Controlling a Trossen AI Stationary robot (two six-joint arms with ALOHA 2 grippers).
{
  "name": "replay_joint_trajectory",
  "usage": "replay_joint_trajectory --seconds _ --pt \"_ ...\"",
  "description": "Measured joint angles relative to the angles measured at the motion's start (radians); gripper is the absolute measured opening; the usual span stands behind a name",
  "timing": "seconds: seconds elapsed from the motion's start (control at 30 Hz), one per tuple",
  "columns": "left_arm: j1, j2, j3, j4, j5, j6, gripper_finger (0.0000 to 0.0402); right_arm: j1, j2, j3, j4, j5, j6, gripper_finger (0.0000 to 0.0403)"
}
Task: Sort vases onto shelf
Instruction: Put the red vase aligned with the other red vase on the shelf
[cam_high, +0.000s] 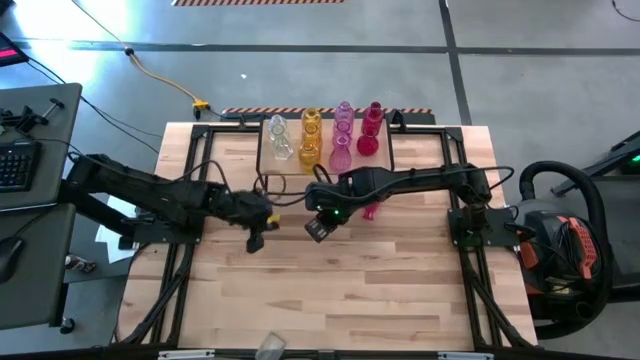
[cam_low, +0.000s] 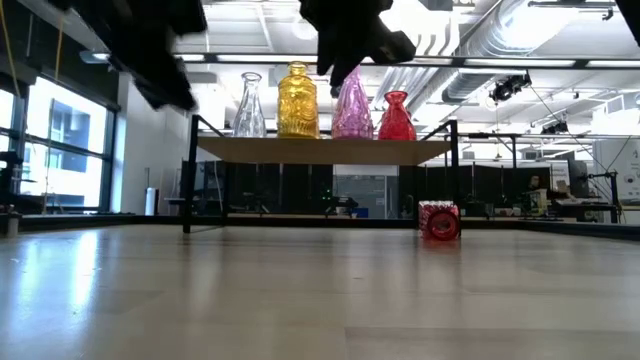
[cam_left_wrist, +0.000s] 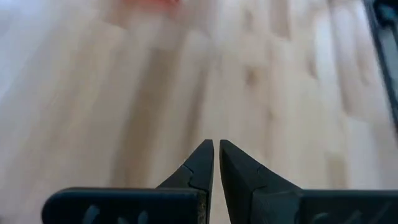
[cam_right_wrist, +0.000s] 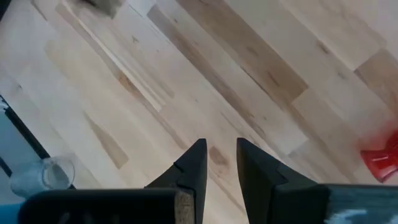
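Note:
Several vases stand upright on the shelf (cam_high: 268, 160) at the table's far middle, in lines by colour: clear (cam_high: 279, 136), amber (cam_high: 310, 135), pink (cam_high: 342, 130) and red (cam_high: 370, 128). In the low view they show as clear (cam_low: 248, 106), amber (cam_low: 297, 100), pink (cam_low: 352, 106) and red (cam_low: 396, 117). One red vase (cam_high: 372, 211) (cam_low: 440, 221) (cam_right_wrist: 379, 158) lies on its side on the table in front of the shelf. A clear vase (cam_high: 270, 347) (cam_right_wrist: 43, 174) lies at the near edge. My left gripper (cam_high: 254, 243) (cam_left_wrist: 216, 152) hovers shut over bare wood. My right gripper (cam_high: 316, 232) (cam_right_wrist: 221, 152) hovers beside it, slightly open and empty, left of the fallen red vase.
The plank table (cam_high: 330, 290) has a black frame along its edges. Both arms reach in over its middle, their grippers close together. A keyboard and desk (cam_high: 20, 160) stand off the left side, and a cable (cam_high: 160, 80) runs over the floor beyond the far edge.

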Motion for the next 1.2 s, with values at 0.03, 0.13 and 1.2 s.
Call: replay_joint_trajectory --seconds 0.03,0.13,1.2 --pt "0.022 0.005 -0.024 0.054 -0.002 0.001 0.0019 0.001 0.000 0.000 0.000 0.000 -0.006 0.0067" --pt "0.059 0.009 -0.101 0.117 0.003 0.002 0.0019 0.004 0.000 0.000 0.000 0.000 -0.035 0.0067" --pt "0.132 0.056 -0.228 0.331 0.202 -0.095 0.0019 0.102 0.001 -0.175 -0.145 0.017 0.189 0.0067"
